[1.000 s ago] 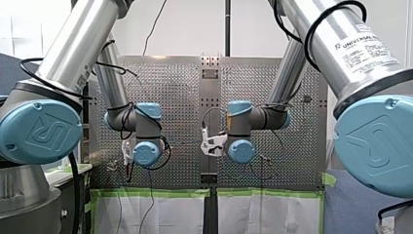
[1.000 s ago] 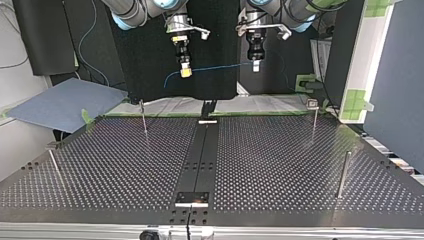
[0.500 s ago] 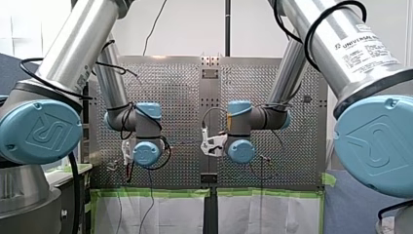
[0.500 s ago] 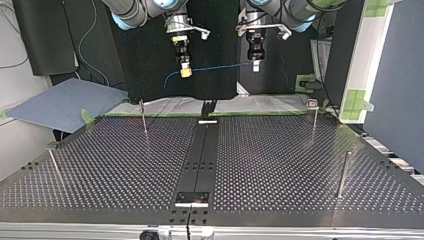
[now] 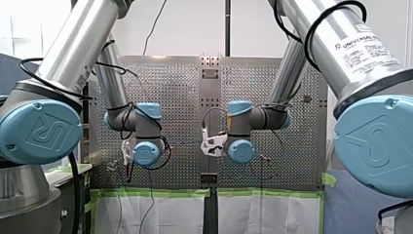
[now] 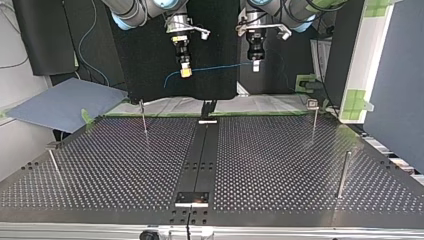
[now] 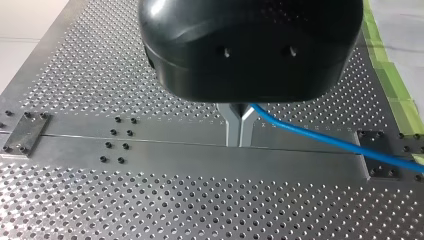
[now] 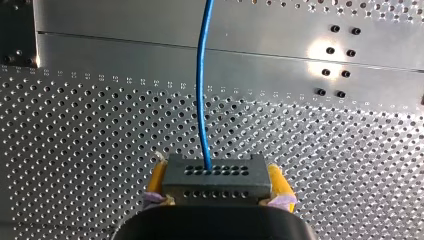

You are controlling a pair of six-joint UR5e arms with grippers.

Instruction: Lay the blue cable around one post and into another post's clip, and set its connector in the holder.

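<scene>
Step in hand (judged): carrying the blue cable (image 8: 200, 90) toward the first post; no routing is done yet. The connector (image 8: 215, 172), a dark block w/ rows of holes, is clamped between the yellow pads (image 8: 156, 180) of the R gripper (image 6: 185, 71). The L gripper (image 7: 239, 135) has its metal fingers (image 7: 233, 127) pinched together on the cable further along. In the top view the cable is seen strung in the air between both grippers, at the arms' side of the perforated table (image 6: 280, 165), well clear of every post. Procedure: both grips are to be held firm. The span is to be carried lightly taut, not stretched, so that the cable is not dragged through the L fingers. Both arms should be moved together. The span should be lowered below post-top level before wrapping, else it may ride over the top. The connector should be carried level, ready for seating; which fixture is the holder cannot be told. Qty, counted: arms 2, i.e. L arm (image 5: 68, 58) & R arm (image 5: 341, 44); grippers 2; blue cable 1; connector 1; posts 4 in the top view (far = arms' side). These are the far-left post (image 6: 143, 116), the far-right post (image 6: 314, 122) w/ a pale head that may be the clip, the near-right post (image 6: 342, 175) & the thin near-left post (image 6: 55, 167).
</scene>
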